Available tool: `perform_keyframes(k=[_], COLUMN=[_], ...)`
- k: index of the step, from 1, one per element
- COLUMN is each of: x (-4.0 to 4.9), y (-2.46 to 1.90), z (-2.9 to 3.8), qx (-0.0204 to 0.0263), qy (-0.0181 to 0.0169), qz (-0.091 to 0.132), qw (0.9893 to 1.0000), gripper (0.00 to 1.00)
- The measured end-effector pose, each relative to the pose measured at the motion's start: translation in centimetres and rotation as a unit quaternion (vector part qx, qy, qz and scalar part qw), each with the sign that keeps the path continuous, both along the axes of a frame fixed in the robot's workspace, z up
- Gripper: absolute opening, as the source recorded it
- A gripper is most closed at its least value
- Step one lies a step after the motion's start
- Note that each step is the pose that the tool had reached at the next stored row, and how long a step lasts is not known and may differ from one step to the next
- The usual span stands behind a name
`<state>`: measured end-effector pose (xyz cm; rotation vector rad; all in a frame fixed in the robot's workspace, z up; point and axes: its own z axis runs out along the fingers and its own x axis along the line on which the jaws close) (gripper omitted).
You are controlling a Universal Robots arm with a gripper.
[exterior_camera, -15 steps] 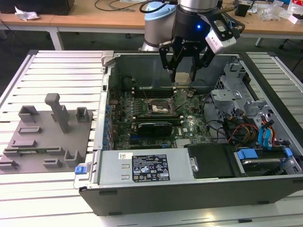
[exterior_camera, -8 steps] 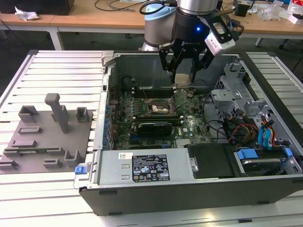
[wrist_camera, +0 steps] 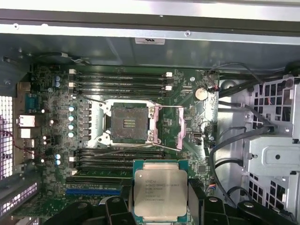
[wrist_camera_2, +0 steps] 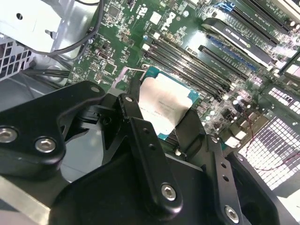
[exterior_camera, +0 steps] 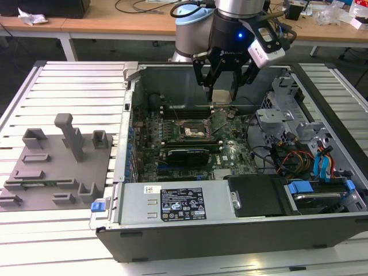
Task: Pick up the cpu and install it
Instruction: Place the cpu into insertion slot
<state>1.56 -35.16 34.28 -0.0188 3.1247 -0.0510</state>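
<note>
Silver-topped cpu (wrist_camera: 160, 188), which we logged pinched by its edges in the black gripper (wrist_camera: 158, 204), hung over the motherboard (wrist_camera: 49, 82), apart from the open socket (wrist_camera: 129, 124).

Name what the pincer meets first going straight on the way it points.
Likely the memory slots beside the empty socket, with the held cpu touching first; the pincer is offset from the socket, though depth is unclear.

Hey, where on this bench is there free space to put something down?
The bare slats beyond the grey tray, left of the computer case in the exterior view. Inside the case it is crowded: circuit board, cables, and the claw holding the chip.
</note>
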Motion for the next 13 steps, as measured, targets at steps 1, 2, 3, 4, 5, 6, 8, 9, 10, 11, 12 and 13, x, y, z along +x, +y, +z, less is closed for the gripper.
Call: perform_keyframes(k=[1,2,3,4,5,6,8,9,10,11,12,13], x=[0.00,0.01,0.00,0.01,0.00,0.01,0.00,0.01,0.00,0.01,0.01,0.01], y=[0.00,0.00,0.00,0.00,0.00,0.00,0.00,0.00,0.00,0.00,0.00,0.00], z=[0.00,0.00,0.00,0.00,0.00,0.00,0.00,0.00,0.00,-0.01,-0.01,-0.01], qx=[0.0000,0.0000,-0.0002,-0.0002,-0.0002,-0.0003,-0.0007,-0.0008,-0.0009,-0.0010,-0.0011,-0.0011], qy=[0.0000,0.0000,0.0000,0.0000,0.0000,0.0000,0.0000,0.0000,0.0000,0.0000,0.0000,0.0000], qz=[-0.005,-0.009,-0.018,-0.023,-0.027,-0.041,-0.055,-0.061,-0.065,-0.070,-0.075,-0.083], qw=[1.0000,1.0000,0.9998,0.9997,0.9996,0.9992,0.9985,0.9982,0.9979,0.9976,0.9972,0.9965], gripper=[0.55,0.55,0.55,0.55,0.55,0.55,0.55,0.55,0.55,0.55,0.55,0.55])
